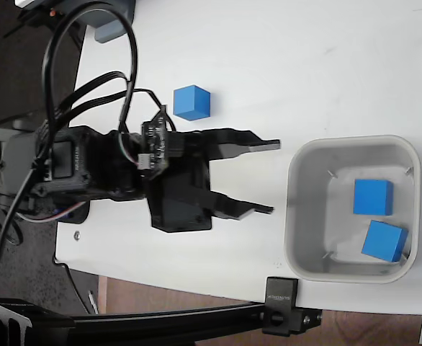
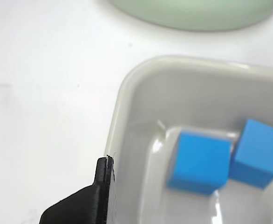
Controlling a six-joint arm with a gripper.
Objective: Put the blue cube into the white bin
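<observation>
A blue cube (image 1: 191,101) rests on the white table, above and left of my gripper (image 1: 274,177) in the fixed view. The gripper is open with nothing between its fingers, and its tips point right at the white bin (image 1: 298,216), stopping just short of the rim. Two more blue cubes (image 1: 374,197) (image 1: 384,241) lie inside the bin. In the wrist view the bin's rim (image 2: 122,93) fills the right side with both cubes (image 2: 199,161) (image 2: 258,154) on its floor. One black fingertip (image 2: 101,186) shows at the bottom edge beside the rim; the other finger is out of frame.
A black clamp (image 1: 283,313) and a bar run along the table's lower edge in the fixed view. Black cables (image 1: 88,79) loop above the arm at the left. A pale green curved object (image 2: 197,11) sits beyond the bin in the wrist view.
</observation>
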